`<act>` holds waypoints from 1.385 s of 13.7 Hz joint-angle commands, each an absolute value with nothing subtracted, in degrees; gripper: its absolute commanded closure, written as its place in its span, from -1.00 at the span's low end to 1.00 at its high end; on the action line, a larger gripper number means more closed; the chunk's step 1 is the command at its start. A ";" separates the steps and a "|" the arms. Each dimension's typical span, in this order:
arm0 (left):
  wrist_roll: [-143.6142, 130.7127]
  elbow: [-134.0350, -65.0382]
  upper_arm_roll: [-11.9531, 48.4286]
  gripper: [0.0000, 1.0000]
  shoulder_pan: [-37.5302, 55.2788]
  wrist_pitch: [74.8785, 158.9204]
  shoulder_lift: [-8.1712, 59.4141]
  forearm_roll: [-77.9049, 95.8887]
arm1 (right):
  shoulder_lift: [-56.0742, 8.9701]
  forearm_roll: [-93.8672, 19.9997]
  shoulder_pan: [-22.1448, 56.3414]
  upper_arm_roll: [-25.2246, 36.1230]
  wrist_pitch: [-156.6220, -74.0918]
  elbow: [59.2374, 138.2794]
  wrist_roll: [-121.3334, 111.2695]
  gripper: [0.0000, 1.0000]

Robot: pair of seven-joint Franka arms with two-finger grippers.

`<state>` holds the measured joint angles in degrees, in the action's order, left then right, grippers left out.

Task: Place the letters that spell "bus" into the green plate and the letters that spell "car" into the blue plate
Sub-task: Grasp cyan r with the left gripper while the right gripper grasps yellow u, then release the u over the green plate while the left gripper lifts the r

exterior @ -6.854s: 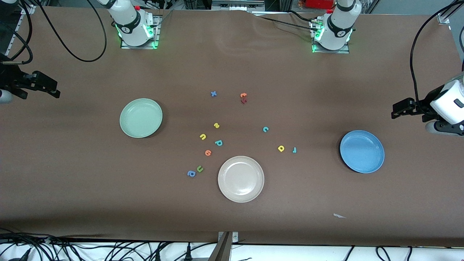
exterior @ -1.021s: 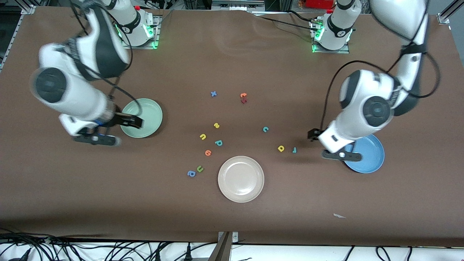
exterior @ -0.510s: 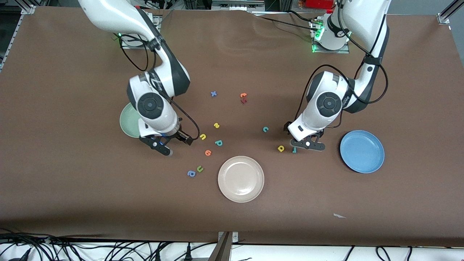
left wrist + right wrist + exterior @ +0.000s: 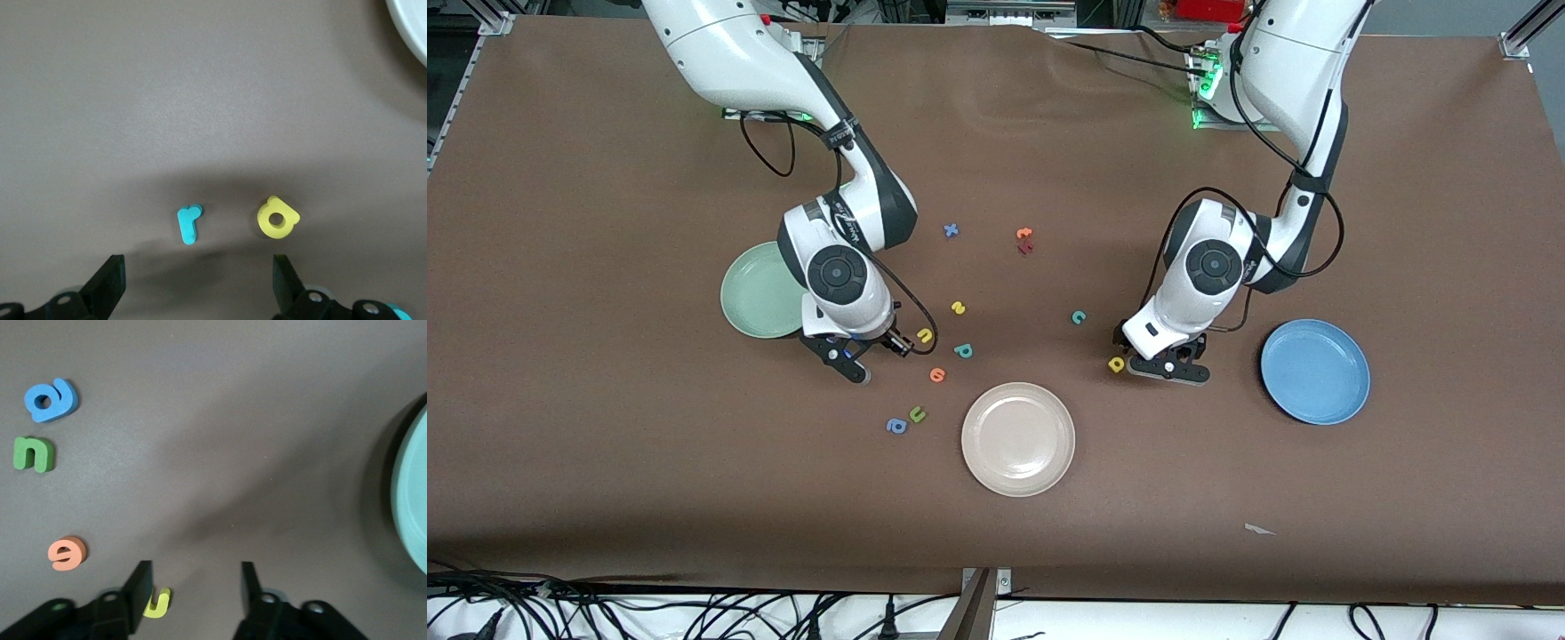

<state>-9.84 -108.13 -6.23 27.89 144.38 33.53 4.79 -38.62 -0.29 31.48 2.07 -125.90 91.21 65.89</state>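
We find the green plate point(image 4: 747, 298) empty, with the right arm reaching across its rim. The right gripper point(image 4: 193, 577) is low over the yellow u point(image 4: 159, 601). Its jaws are partly apart and hold nothing. The u sits off-centre, close against one finger point(image 4: 140, 587). In our judgement the gripper should shift to centre the letter before it closes, or the u may be pushed away. The yellow s point(image 4: 958, 308) and teal b point(image 4: 963, 350) lie just beside it on the table.

The teal c point(image 4: 1079, 316) lies nearer the left arm. The left gripper point(image 4: 197, 267) is wide open and empty, over the teal r point(image 4: 189, 224). The yellow a point(image 4: 277, 217) lies just beside the r, so the gripper should come straight down to avoid catching it. The blue plate point(image 4: 1316, 372) is also empty.
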 commanded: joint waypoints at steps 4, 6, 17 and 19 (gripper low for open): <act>-9.67 -104.41 -6.50 -0.78 26.63 149.05 38.57 7.99 | -42.01 -1.05 35.41 2.64 -131.39 91.67 69.78 -0.17; -10.28 -103.80 -6.50 -0.65 26.72 149.06 39.02 8.26 | -42.62 -1.05 35.68 2.64 -132.09 91.67 70.05 -0.17; -10.55 -105.03 -6.50 0.08 28.03 149.06 39.64 8.26 | -44.21 -0.97 37.35 2.64 -135.97 92.37 70.85 0.66; -11.42 -105.03 -6.50 0.24 28.30 148.98 39.64 8.26 | -43.25 -0.97 36.83 3.16 -135.35 92.29 68.83 0.89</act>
<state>-10.68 -105.05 -6.28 27.21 149.05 38.74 6.91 -44.07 -0.30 36.70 2.19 -135.61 91.54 70.76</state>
